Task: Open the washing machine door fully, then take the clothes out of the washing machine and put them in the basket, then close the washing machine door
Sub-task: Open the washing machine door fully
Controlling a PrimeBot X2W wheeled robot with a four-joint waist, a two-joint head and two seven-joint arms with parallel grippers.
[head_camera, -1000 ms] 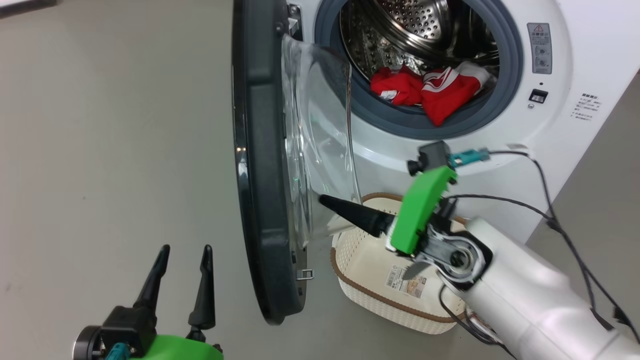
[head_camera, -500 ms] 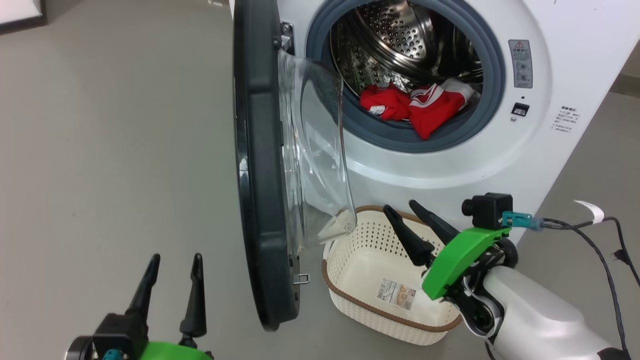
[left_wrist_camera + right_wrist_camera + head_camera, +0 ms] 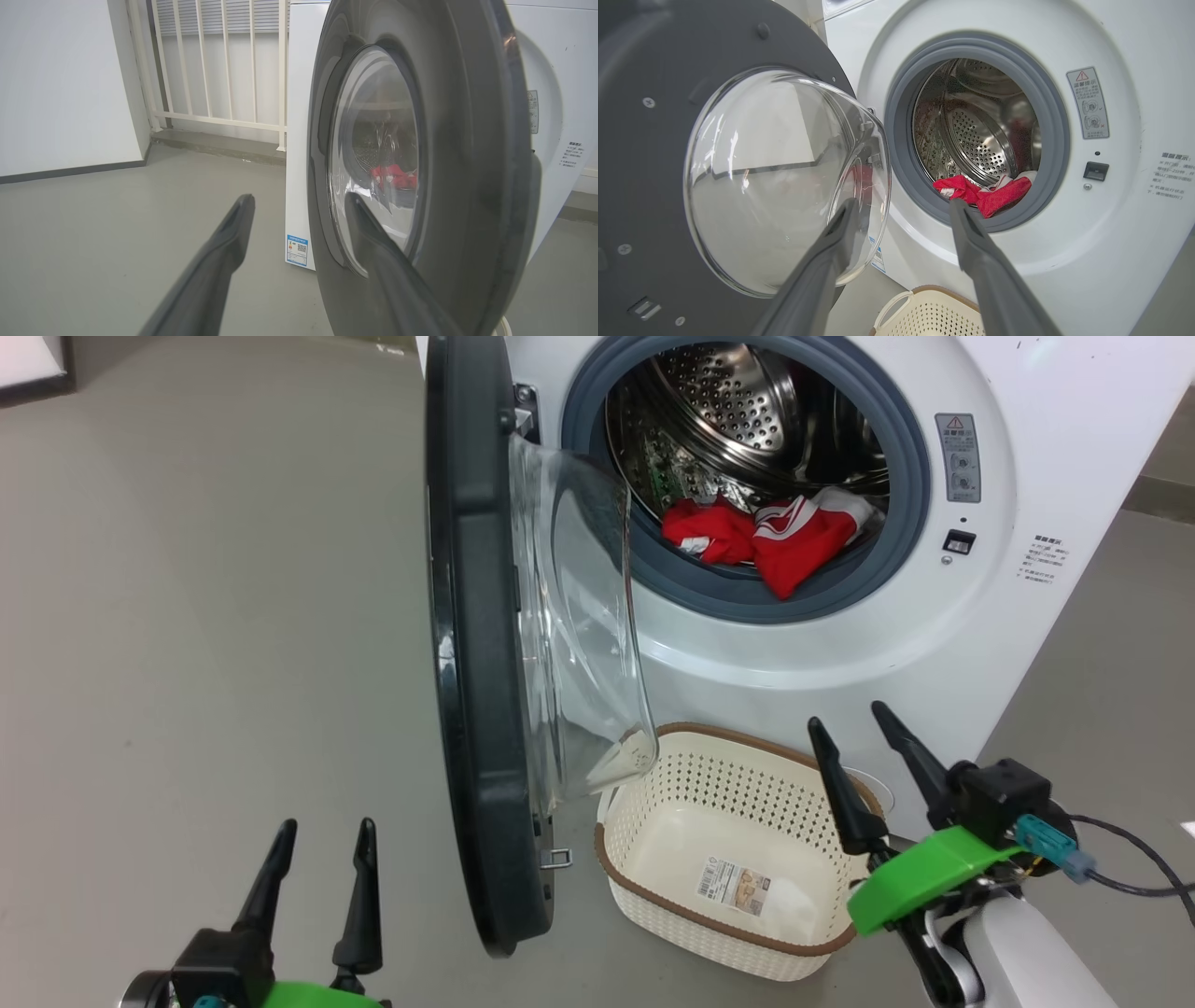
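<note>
The right pincer is spread wide and empty, its long dark fingers pointing up just before the white front of the washing machine. The left pincer gapes as wide, holding nothing, well out from the machine on the outer side of the washing machine door. That glossy black door stands swung out, its glass bowl bulging. The floor is smooth grey. The perforated cream basket sits at the machine's foot. The clothes — soft, red and white — lie low in the machine's steel drum.
</note>
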